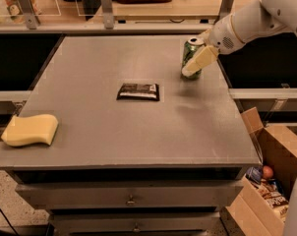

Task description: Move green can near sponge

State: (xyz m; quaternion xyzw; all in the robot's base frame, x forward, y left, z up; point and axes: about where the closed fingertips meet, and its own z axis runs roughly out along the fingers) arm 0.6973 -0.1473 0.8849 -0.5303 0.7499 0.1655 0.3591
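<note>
Hovering at far right: claw (193,67) against upright green can (190,52); cannot tell whether gripping; sponge (29,130) well apart, near-left.

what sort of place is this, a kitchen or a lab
Probably a robotics test lab, not a kitchen: a grey table with metal drawers, a brown cardboard box on the floor, and the robot's gripper at a small green can at the table's far right.

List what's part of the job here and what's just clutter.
Job: green can, far right of the table; sponge, near left corner; tool, at the can.
Lying about: dark snack packet, mid-table; cardboard box, lower right, off the table.
</note>
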